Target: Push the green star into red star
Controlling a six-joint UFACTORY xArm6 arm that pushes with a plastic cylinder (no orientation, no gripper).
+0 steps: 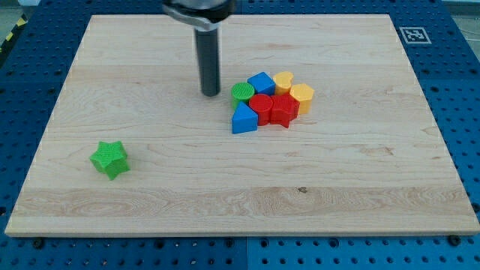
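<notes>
The green star [110, 158] lies alone at the view's lower left of the wooden board [225, 195]. The red star [284, 109] sits in a tight cluster of blocks right of centre, at the cluster's bottom right. My tip [211, 93] rests on the board just left of the cluster, close to a green cylinder [241, 93], and far up and to the right of the green star.
The cluster also holds a red cylinder-like block [260, 106], a blue triangle [243, 119], a blue block [262, 81], a yellow heart [283, 80] and a yellow hexagon [302, 97]. A blue pegboard [457, 90] surrounds the board.
</notes>
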